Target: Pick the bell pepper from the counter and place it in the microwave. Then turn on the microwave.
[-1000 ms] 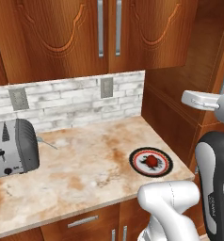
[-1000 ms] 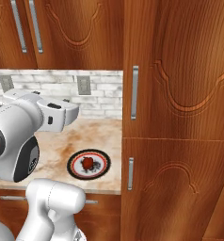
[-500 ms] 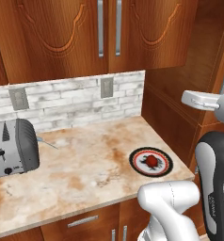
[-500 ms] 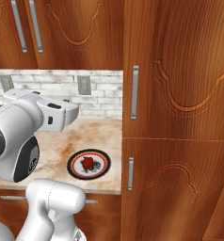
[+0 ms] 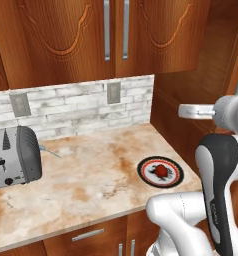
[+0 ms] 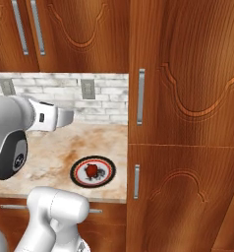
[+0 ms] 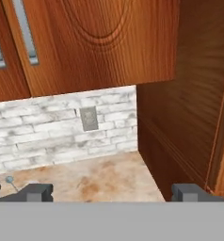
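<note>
Nothing is done yet: the bell pepper (image 5: 162,171) sits on a red-rimmed plate (image 5: 145,170) at about 4 o'clock on the counter (image 5: 91,180), and the gripper (image 7: 111,192), spread wide and empty, must grab it, then start the microwave.

Only the arm has slid a touch leftward over the counter (image 5: 91,180); the toaster (image 5: 13,157) sits where it was, and nothing else moved.
</note>
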Robot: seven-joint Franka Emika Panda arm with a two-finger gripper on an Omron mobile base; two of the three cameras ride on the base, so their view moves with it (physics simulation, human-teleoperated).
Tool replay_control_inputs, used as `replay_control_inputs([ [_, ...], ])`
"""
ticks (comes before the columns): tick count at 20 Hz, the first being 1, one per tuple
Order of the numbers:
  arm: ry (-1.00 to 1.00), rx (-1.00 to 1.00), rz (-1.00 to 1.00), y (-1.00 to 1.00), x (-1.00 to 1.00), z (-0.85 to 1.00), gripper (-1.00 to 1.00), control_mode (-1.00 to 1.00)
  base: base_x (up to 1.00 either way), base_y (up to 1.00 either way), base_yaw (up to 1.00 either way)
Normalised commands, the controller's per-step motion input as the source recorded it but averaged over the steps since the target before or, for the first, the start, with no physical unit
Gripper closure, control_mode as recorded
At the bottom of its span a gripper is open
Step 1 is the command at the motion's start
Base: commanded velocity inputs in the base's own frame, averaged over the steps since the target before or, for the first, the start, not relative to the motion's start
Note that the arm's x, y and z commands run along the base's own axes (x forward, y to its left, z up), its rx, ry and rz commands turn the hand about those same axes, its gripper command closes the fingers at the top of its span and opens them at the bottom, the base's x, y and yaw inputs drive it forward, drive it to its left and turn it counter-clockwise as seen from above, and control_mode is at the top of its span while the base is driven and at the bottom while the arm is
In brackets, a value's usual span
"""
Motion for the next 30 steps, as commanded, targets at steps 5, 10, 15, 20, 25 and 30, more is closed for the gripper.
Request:
replay_control_inputs([
  [5,0.21,-0.09,0.00,0.20,0.00,-0.30,-1.00,-1.00,0.00,0.00,0.00],
  [10,0.16,-0.05,0.00,0.04,0.00,-0.30,-1.00,-1.00,0.00,0.00,0.00],
  [15,0.12,-0.05,0.00,-0.01,0.00,-0.36,-1.00,-1.00,0.00,0.00,0.00],
  [20,0.05,-0.07,0.00,-0.01,0.13,-0.34,-1.00,-1.00,0.00,0.00,0.00],
  [25,0.07,-0.01,0.00,-0.06,0.19,-0.36,-1.00,-1.00,0.00,0.00,0.00],
  [30,0.11,0.00,0.00,-0.11,0.11,-0.39,-1.00,-1.00,0.00,0.00,0.00],
])
